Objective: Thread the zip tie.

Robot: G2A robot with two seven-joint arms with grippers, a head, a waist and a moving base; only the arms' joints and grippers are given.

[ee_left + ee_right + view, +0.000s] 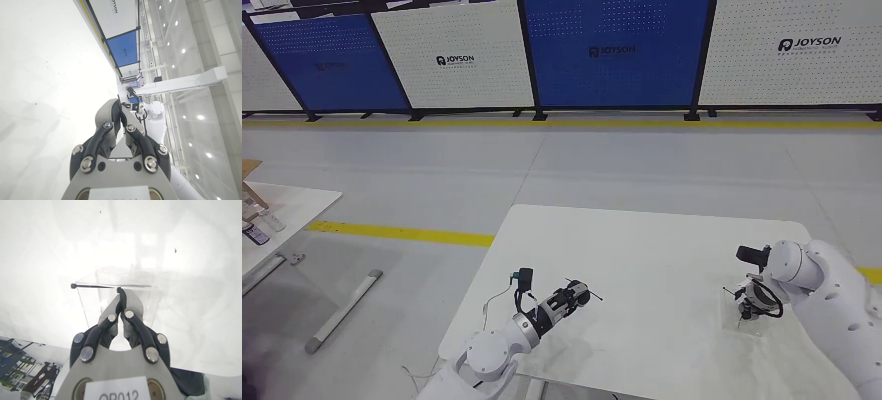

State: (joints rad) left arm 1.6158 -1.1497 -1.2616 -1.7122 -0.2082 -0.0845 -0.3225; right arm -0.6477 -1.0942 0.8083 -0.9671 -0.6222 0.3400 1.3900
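Observation:
My right gripper (119, 293) is shut on a thin black zip tie (94, 286). The strap runs sideways from the fingertips to its square head (73, 286), level with the rim of a clear plastic box (88, 308). In the top view this gripper (746, 302) hangs over the box (742, 326) near the table's right edge. My left gripper (120, 106) is shut, low over the table at the front left (579, 293). A thin black strip (594, 296) pokes out past its fingertips (118, 97), seemingly a second zip tie.
The white table (642, 250) is bare between the two arms. Its front edge runs beneath the left arm. The right arm (155, 109) shows far off in the left wrist view. Grey floor with a yellow line (402, 233) surrounds the table.

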